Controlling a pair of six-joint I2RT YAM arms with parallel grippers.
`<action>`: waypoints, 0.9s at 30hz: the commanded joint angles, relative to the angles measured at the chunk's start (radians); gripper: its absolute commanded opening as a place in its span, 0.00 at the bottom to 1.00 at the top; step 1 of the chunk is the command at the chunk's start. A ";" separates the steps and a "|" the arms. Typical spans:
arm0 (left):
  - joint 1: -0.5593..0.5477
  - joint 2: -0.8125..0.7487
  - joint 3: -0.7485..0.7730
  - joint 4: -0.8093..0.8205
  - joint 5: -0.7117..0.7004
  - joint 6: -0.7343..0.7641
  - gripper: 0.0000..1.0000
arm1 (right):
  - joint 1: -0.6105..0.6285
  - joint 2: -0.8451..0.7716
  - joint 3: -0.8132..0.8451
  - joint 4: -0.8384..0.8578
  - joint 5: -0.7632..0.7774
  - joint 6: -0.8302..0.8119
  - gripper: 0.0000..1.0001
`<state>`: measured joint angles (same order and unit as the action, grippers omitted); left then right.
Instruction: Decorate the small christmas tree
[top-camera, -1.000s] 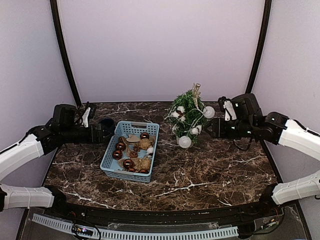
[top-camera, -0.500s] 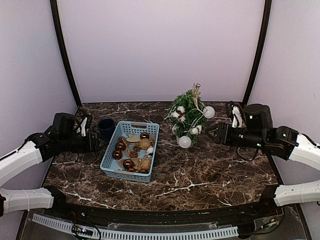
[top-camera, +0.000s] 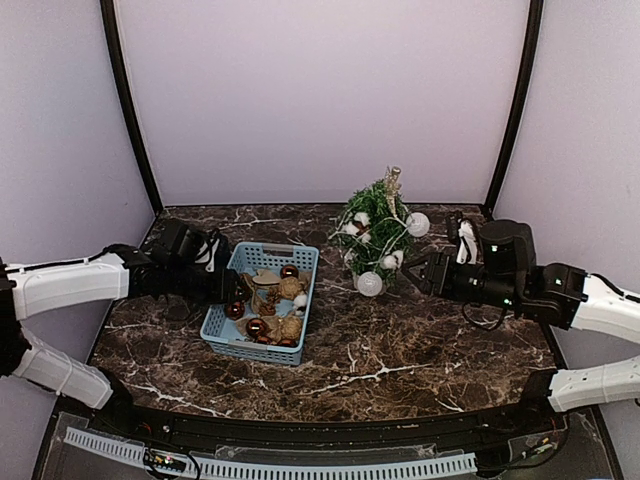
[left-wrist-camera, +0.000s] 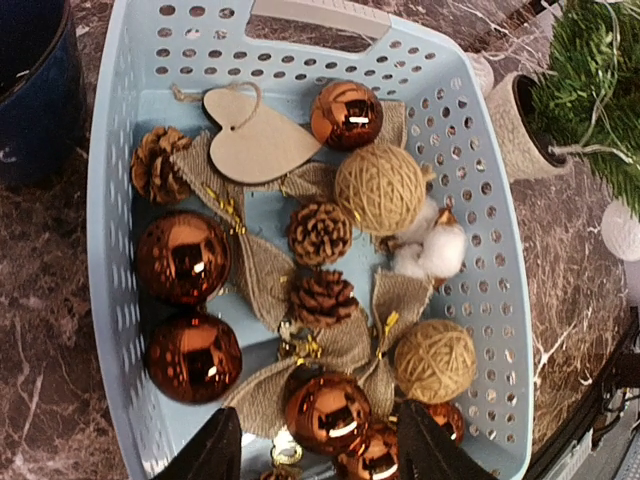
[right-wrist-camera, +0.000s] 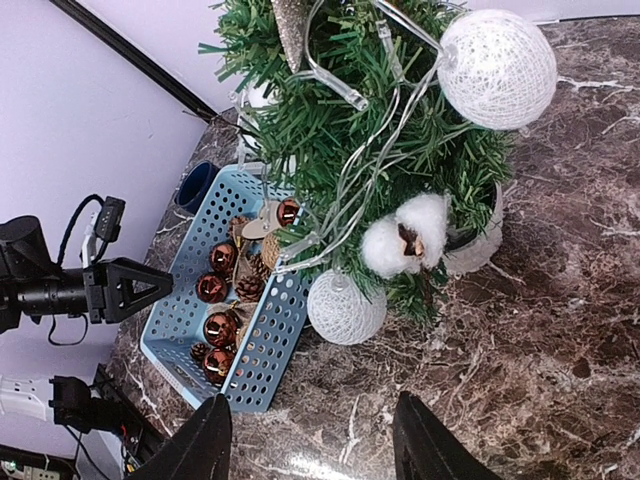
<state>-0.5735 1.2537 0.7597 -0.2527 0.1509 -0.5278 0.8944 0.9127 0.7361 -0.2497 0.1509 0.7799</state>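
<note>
Counter (top-camera: 400, 340): dark brown marble pattern with white veining.

Small christmas tree (top-camera: 378, 235): stands upright at the far centre of the counter, just right of the basket, in a round whitish pot (right-wrist-camera: 478, 245). Bushy dark-green needles. It carries a clear-wired string with white yarn-wound balls (right-wrist-camera: 497, 68) and a cotton tuft (right-wrist-camera: 405, 240).

Basket (left-wrist-camera: 105, 250): light blue plastic, rectangular, walls perforated with round holes. Contents:
- glossy copper baubles (left-wrist-camera: 183, 257)
- two twine balls (left-wrist-camera: 379, 188)
- pine cones (left-wrist-camera: 319, 233)
- a flat wooden heart (left-wrist-camera: 250, 135) on a string loop
- burlap bows (left-wrist-camera: 262, 275)
- a cotton boll (left-wrist-camera: 432, 250)

Dark blue cup (left-wrist-camera: 30, 90): just beside the basket's outer wall, on the side away from the tree.

Left tool (left-wrist-camera: 320, 455): fingers spread, nothing between them, over the basket's contents.

Right tool (right-wrist-camera: 310, 445): fingers spread and gripping nothing, just right of the tree, pointed at it and clear of the branches.
</note>
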 joint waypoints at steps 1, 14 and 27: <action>-0.002 0.122 0.120 0.068 -0.060 0.035 0.54 | 0.008 0.004 -0.013 0.069 0.026 0.010 0.57; -0.003 0.515 0.458 -0.006 -0.210 0.211 0.45 | 0.006 -0.050 -0.052 0.068 0.098 0.032 0.58; 0.001 0.686 0.549 -0.034 -0.279 0.252 0.40 | -0.054 -0.015 -0.006 0.021 0.110 0.002 0.61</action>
<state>-0.5732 1.9285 1.2819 -0.2558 -0.0975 -0.2947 0.8806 0.8768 0.6914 -0.2298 0.2581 0.7990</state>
